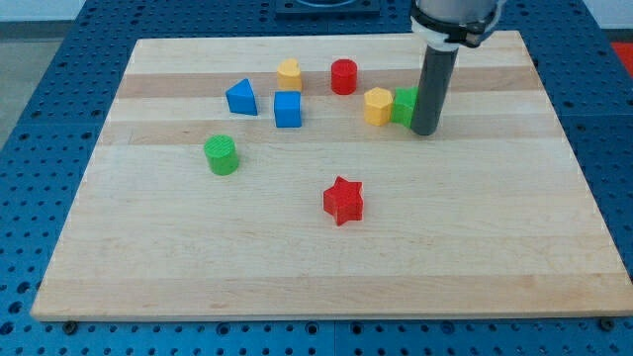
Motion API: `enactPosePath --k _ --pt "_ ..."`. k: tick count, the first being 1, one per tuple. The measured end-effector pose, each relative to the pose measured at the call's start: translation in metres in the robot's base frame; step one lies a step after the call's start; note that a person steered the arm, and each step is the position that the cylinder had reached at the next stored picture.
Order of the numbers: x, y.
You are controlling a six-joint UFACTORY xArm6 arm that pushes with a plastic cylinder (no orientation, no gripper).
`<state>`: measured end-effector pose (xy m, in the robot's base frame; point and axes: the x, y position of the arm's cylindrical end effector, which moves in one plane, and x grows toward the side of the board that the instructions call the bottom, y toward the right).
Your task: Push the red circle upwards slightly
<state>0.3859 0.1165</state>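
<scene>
Currently my tip (425,131) sits at the view's upper right of the wooden table (475,247), touching the green block (404,105); no hand fitted, nothing held. Red circle (343,76) sits near the view's top, well left of the tip. Blue pegboard (40,89) surrounds the table.

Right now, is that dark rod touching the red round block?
Apart. The camera view shows my tip at the view's right, beside a green block, with a yellow block and bare board between it and the red circle.
</scene>
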Motion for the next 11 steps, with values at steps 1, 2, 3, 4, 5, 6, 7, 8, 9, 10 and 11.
enactPosePath --k 1,2,3,4,5,6,7,8,9,10,11 --pt "-0.013 -0.006" --pt "-0.032 -0.01" --pt "-0.043 -0.033" --pt "-0.05 -0.059" --pt "-0.059 -0.079" --pt "-0.074 -0.086" --pt "-0.079 -0.092" --pt "-0.095 -0.102" --pt "-0.111 -0.118" --pt "-0.116 -0.129" --pt "-0.113 -0.131"
